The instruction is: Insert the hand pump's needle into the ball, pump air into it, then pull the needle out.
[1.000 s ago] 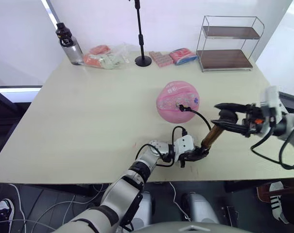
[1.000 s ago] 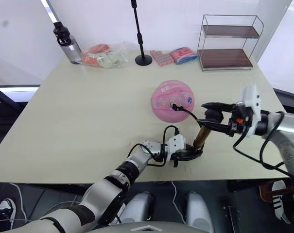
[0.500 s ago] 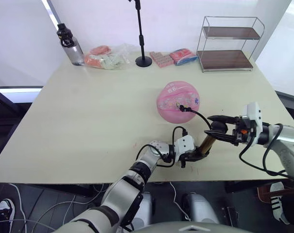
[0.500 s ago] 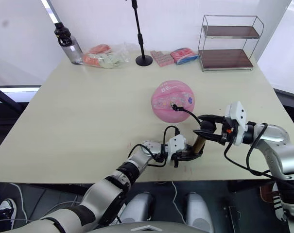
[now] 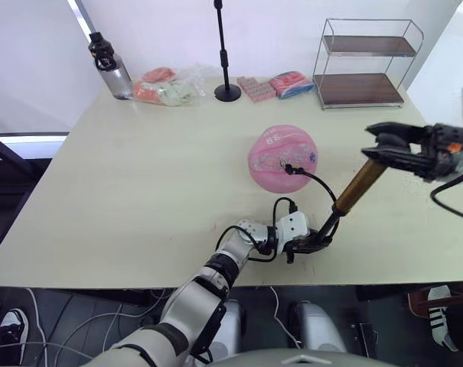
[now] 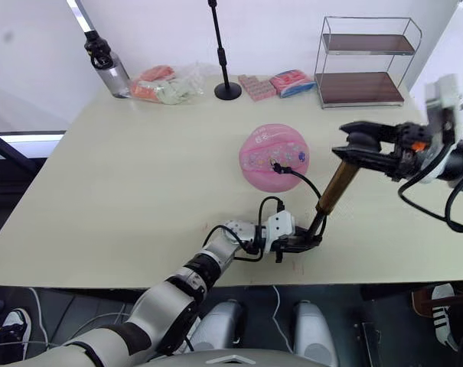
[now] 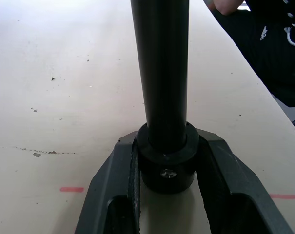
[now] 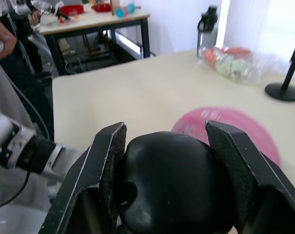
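Note:
The pink ball rests on the table's middle right. A thin black hose runs from the hand pump to a small black fitting pressed against the ball; the needle's pin is hidden there. The pump leans up to the right, its bronze barrel raised off a black rod. My left gripper is shut on the pump's black bottom cap at the table's front edge. My right gripper is shut on the black handle, high to the right of the ball.
Along the far edge stand a dark bottle, plastic-wrapped packets, a black stand pole, pink packets and a wire shelf. A person in dark clothing is beyond the table's edge.
Half a second ago my right gripper was low with the pump pushed short. It has since risen up and to the right, drawing the handle and barrel out. The left gripper has stayed on the base.

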Robot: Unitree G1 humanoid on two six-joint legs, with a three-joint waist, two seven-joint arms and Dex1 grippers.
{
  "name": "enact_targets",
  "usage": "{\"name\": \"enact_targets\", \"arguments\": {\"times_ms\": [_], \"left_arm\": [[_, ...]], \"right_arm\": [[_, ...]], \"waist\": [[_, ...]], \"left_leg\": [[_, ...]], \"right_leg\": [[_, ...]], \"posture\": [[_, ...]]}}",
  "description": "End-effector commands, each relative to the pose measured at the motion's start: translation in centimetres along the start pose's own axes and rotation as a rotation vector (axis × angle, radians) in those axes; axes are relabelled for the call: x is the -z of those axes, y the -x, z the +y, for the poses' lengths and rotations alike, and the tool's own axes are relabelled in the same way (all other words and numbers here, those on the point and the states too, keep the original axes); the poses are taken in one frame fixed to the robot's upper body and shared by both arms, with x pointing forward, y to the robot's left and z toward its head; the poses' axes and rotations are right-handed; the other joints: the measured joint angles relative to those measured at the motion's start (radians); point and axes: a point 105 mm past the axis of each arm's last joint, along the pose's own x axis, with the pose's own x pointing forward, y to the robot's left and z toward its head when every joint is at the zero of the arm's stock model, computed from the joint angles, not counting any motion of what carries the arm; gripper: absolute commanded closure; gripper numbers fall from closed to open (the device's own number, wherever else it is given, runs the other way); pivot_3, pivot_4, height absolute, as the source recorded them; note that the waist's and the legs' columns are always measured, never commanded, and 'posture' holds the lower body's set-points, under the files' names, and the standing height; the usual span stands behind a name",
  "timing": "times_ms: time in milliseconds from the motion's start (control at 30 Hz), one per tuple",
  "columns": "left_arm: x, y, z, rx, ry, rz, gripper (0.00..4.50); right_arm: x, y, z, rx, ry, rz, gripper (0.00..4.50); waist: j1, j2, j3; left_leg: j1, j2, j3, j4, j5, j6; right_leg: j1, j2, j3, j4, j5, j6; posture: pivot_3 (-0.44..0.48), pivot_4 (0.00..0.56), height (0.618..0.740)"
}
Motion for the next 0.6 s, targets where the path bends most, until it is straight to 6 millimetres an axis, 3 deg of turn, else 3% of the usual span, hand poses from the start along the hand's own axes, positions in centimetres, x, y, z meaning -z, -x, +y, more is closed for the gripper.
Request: {"name": "enact_targets", "arguments": {"times_ms": [33,133,300,467,600], "left_arm": [[4.8,1.5,-2.0,0.034,0.102,0.164,3.4],[4.8,1.5,-1.9,0.034,0.101,0.163,3.4],[4.9,1.7,-2.0,0.038,0.101,0.165,3.4],[4.9,1.7,-1.8,0.034,0.097,0.17,3.4],[4.9,1.8,-1.7,0.032,0.098,0.174,3.4]], "right_arm": [[-4.5,1.4,0.2,0.037,0.107,-0.096,2.4],[-5.0,1.5,0.3,0.043,0.098,-0.112,2.4],[-1.5,0.8,0.2,0.042,0.049,-0.04,2.4],[4.9,-0.3,0.4,0.037,0.003,0.099,2.4],[8.8,-0.9,0.3,0.056,-0.036,0.171,2.4]], "waist": [[0.0,-0.001,0.0],[0.0,0.001,0.001],[0.001,0.0,0.001],[-0.001,-0.003,-0.002],[-0.006,-0.009,-0.007]], "left_leg": [[0.0,0.0,0.0,0.0,0.0,0.0],[-0.001,0.0,0.0,0.0,0.0,0.0],[-0.002,0.0,0.001,0.0,0.0,0.0],[0.001,0.0,0.002,0.0,0.0,0.0],[0.005,0.003,0.001,0.0,0.0,0.0]], "right_leg": [[0.0,0.0,0.0,0.0,0.0,0.0],[-0.001,0.0,0.0,0.0,0.0,0.0],[-0.001,0.0,0.0,0.0,0.0,0.0],[0.0,0.001,-0.001,0.0,0.0,0.0],[0.003,0.003,-0.003,0.001,0.0,0.0]], "posture": [[0.0,0.15,0.74],[0.0,0.15,0.74],[0.0,0.15,0.74],[0.0,0.15,0.74],[0.0,0.15,0.74]]}}
